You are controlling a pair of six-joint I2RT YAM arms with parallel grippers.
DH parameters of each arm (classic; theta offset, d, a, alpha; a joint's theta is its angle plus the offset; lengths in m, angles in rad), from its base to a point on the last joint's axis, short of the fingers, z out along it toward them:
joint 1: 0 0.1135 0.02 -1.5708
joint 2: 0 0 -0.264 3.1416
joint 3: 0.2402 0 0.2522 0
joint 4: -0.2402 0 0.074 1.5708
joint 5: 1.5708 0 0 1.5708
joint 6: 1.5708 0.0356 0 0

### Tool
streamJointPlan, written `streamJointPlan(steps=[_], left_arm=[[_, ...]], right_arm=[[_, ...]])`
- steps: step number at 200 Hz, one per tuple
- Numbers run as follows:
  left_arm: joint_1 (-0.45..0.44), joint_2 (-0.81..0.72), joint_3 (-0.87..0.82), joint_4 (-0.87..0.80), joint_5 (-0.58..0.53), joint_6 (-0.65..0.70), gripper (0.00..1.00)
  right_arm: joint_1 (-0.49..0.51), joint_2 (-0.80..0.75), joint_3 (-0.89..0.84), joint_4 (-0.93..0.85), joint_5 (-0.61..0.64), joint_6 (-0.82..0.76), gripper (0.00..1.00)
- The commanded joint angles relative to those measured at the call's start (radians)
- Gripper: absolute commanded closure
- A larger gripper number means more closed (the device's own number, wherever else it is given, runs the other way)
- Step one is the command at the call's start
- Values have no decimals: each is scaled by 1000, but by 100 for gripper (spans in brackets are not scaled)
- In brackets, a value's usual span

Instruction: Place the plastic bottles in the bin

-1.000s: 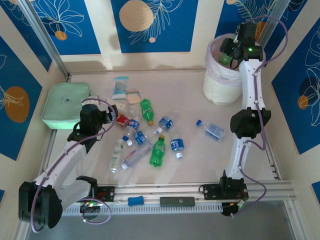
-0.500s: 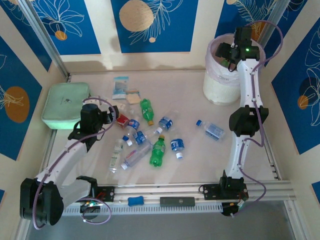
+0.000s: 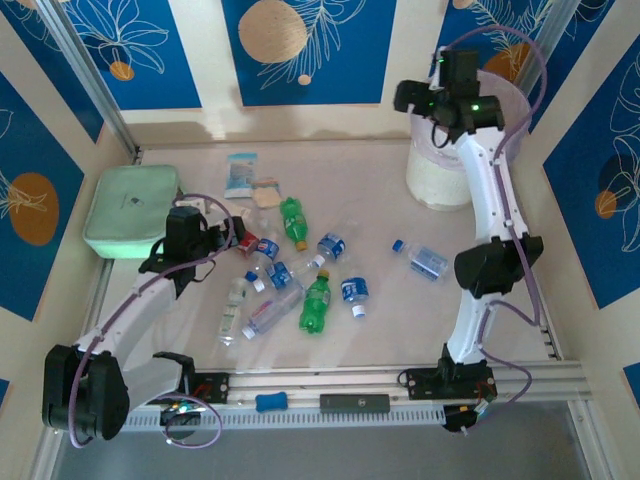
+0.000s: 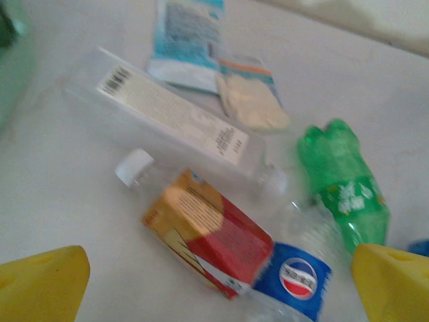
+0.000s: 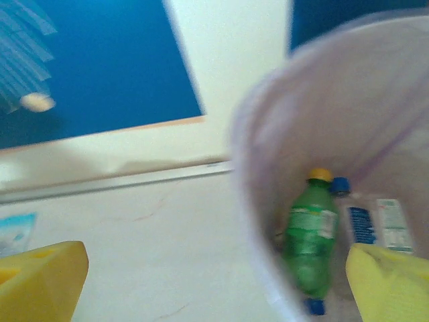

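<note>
The left pincer point(image 4: 216, 292) is hanging low over the tabletop point(image 3: 380, 190) with its jaws spread as wide as the wrist view allows, gripping nothing. Under it a red-and-orange-labelled bottle point(image 4: 208, 231) is lying just beside a Pepsi-labelled clear bottle point(image 4: 295, 278). To the right of those, a crushed green bottle point(image 3: 292, 221) is lying with its long axis running near to far, lobed base pointing to the far wall and yellow cap pointing back at the arms. More plastic bottles point(image 3: 268, 312) are lying scattered on their sides around it, most of them slanting. Among them a second green bottle point(image 3: 316, 302) is lying near to far, and its cap seems to be pointing away from the arms. Further right, well apart from the cluster, a lone clear bottle point(image 3: 428, 262) is lying on a diagonal, blue cap pointing far-left. The right pincer point(image 5: 214, 288) is hovering at the left rim of the bin point(image 3: 440, 175), jaws gaping wide and empty. Inside the bin a third green bottle point(image 5: 308, 248) is lying with its yellow cap pointing away from the wrist camera, and a blue-labelled clear bottle point(image 5: 365, 225) is lying alongside it, pointing the same way.
</note>
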Motion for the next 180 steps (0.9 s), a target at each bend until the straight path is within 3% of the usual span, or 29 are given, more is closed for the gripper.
streamJointPlan(steps=[1, 21, 44, 81, 130, 180], left_arm=[[7, -3, 64, -145, 151, -36, 0], [-4, -19, 84, -264, 187, -27, 0], [-24, -67, 68, -363, 179, -26, 0], [-56, -118, 21, -510, 172, -58, 0], [-135, -138, -43, -623, 133, -112, 0], [-269, -142, -69, -685, 31, -183, 0]], right_arm=[[120, -78, -112, 117, 26, -45, 1], [215, -108, -220, 179, 2, -29, 1], [318, -131, -369, 280, 59, 5, 1], [415, -131, -538, 412, 27, 92, 1], [427, -143, -615, 370, -55, 125, 1], [408, -217, -718, 359, -47, 146, 1]])
